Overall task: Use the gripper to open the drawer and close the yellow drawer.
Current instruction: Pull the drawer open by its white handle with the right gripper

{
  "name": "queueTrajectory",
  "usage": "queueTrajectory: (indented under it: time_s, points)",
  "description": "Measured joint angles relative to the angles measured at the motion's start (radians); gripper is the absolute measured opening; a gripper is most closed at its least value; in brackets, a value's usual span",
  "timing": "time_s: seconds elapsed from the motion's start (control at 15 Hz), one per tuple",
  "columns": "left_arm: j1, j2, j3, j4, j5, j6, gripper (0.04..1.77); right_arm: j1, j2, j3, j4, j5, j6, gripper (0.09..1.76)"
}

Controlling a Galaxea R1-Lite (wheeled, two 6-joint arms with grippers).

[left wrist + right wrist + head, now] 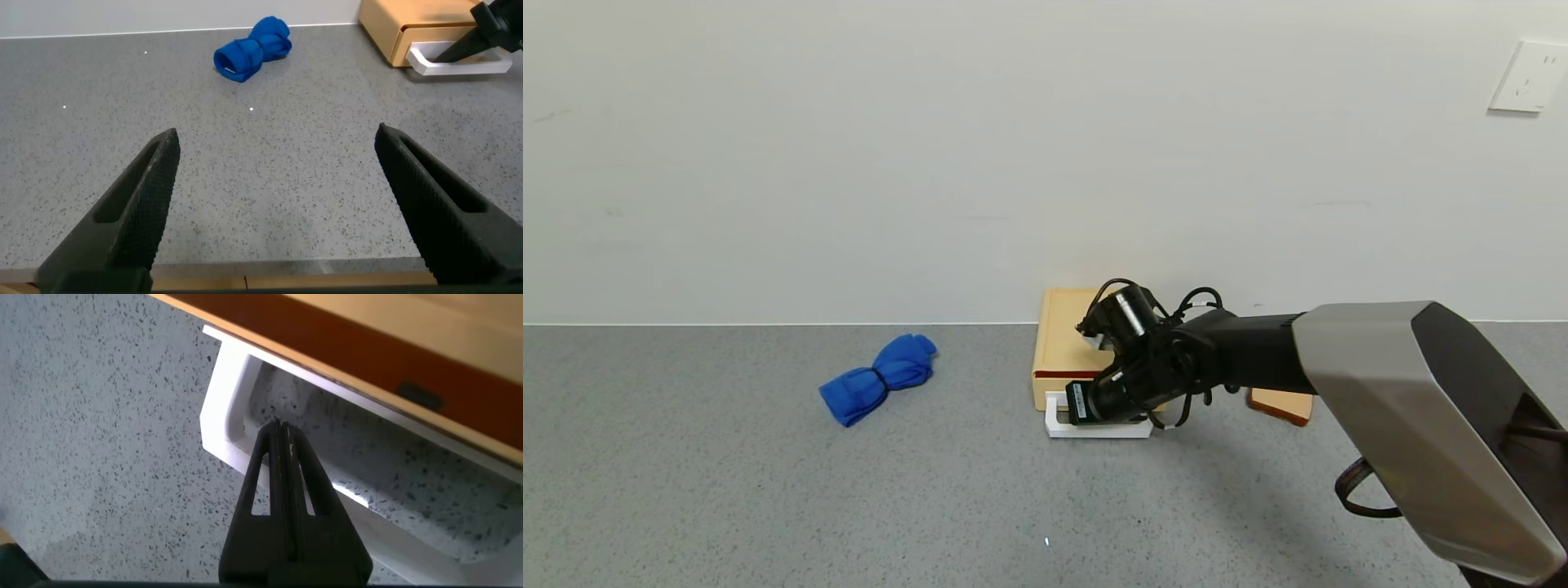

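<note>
- Head view: we find the drawer (1066,343) at the far edge of the tabletop (768,490), against the wall, its white handle (1058,425) facing us.
- Right gripper (1086,406) sits inside the handle loop, jaws pressed together, gripping nothing.
- Left gripper (274,204) hovers over bare tabletop, jaws wide.
- Blue cloth (878,377) lies left of the drawer, well apart.

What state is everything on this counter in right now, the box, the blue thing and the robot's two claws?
Drawer: looks shut or nearly so.
Handle: white loop, fixed to the drawer's front.
Right end effector: shut, tips inside the handle loop.
Left end effector: open, empty, away from the drawer.
Blue cloth: bundled, tied round the middle.
Toast slice: flat, partly hidden.
</note>
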Motion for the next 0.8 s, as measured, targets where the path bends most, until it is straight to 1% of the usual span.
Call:
queueTrajectory:
  time_s: [0.47,0.67,0.8]
  points:
    - [0.0,0.0,0.0,0.0,0.0,0.0,1.72,0.027,-0.027,0.002,0.116,-0.006,0.047,0.11]
    - [0.0,0.0,0.0,0.0,0.0,0.0,1.72,0.045,-0.035,0.002,0.154,-0.061,0.07,0.11]
    - [0.0,0.0,0.0,0.0,0.0,0.0,1.72,0.063,-0.042,0.008,0.183,-0.072,0.09,0.11]
